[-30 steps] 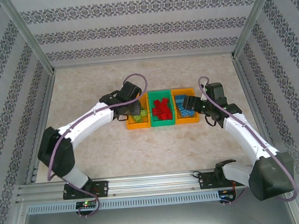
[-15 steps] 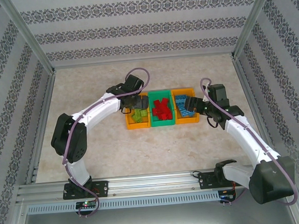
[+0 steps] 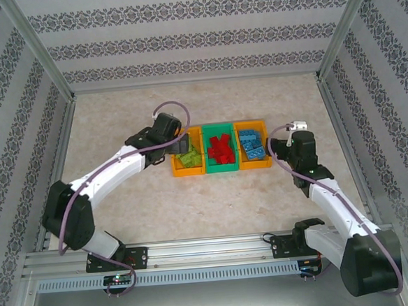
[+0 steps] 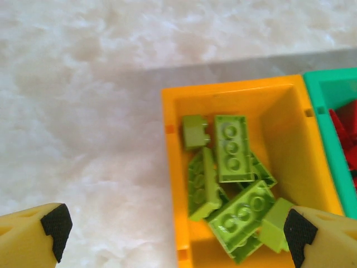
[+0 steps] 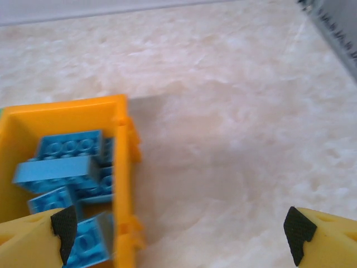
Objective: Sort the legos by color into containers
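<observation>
Lime green studded plastic bricks (image 4: 231,148) lie in the left orange plastic bin (image 4: 223,89), red bricks (image 3: 220,149) in the green middle bin (image 3: 222,168), blue bricks (image 5: 67,148) in the right orange bin (image 5: 121,145). Jaws of left gripper (image 4: 175,226) and right gripper (image 5: 179,226) wide apart, empty. Sorting looks done; lift both straight up, clear of bin walls

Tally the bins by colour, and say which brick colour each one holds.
Orange bins: 2. The left orange bin holds lime green bricks; the right orange bin holds blue bricks.
Green bins: 1. The green bin, in the middle, holds red bricks.
Total: 3 bins.
</observation>
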Motion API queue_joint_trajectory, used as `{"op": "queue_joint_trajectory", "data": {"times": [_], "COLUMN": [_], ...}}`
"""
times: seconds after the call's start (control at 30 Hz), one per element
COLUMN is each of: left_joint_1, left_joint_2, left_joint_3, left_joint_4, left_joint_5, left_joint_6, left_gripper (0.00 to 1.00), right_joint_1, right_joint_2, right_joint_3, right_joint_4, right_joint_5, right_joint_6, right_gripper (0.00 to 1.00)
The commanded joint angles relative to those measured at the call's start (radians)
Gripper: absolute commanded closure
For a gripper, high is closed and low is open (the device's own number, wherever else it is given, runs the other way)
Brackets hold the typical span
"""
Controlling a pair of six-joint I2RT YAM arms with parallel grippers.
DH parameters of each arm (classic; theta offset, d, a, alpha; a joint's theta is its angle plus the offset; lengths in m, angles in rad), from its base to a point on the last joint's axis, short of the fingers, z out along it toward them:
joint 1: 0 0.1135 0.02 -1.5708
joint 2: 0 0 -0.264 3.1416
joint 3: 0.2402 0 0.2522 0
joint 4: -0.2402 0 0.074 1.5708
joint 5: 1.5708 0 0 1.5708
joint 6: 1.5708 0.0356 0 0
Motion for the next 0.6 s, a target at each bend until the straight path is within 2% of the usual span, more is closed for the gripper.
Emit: {"op": "queue_joint_trajectory", "data": {"times": [0.0,0.07,0.17,0.2,0.3,0.33,0.4,0.43,0.5,0.57], "left_joint_1": [0.038,0.077,0.133,0.154,0.212,0.227,0.264,0.291,0.338,0.375], "left_joint_2": [-0.104,-0.173,-0.271,-0.295,-0.386,-0.405,-0.426,-0.430,-0.418,-0.380], "left_joint_3": [-0.118,-0.195,-0.276,-0.302,-0.404,-0.440,-0.493,-0.520,-0.571,-0.616], "left_joint_4": [0.167,0.229,0.262,0.279,0.383,0.420,0.462,0.488,0.546,0.620], "left_joint_5": [-0.141,-0.183,-0.305,-0.315,-0.302,-0.310,-0.305,-0.277,-0.227,-0.216], "left_joint_6": [0.097,0.114,0.140,0.159,0.274,0.310,0.338,0.351,0.366,0.359], "left_gripper": [0.01,0.01,0.01,0.01,0.01,0.01,0.01,0.01,0.01,0.01], "right_joint_1": [-0.041,-0.049,-0.055,-0.056,-0.068,-0.068,-0.059,-0.058,-0.059,-0.058], "right_joint_2": [0.078,0.174,0.314,0.327,0.423,0.472,0.542,0.556,0.518,0.542], "right_joint_3": [-0.101,-0.119,-0.152,-0.142,-0.143,-0.157,-0.155,-0.141,-0.104,-0.105], "right_joint_4": [0.388,0.512,0.709,0.715,0.812,0.898,0.963,0.965,0.841,0.890], "right_joint_5": [0.054,0.044,0.070,0.075,0.061,0.040,0.045,0.045,0.025,0.002], "right_joint_6": [-0.090,-0.082,-0.061,-0.063,-0.064,-0.071,-0.084,-0.082,-0.089,-0.098], "right_gripper": [0.02,0.02,0.02,0.02,0.02,0.02,0.02,0.02,0.02,0.02]}}
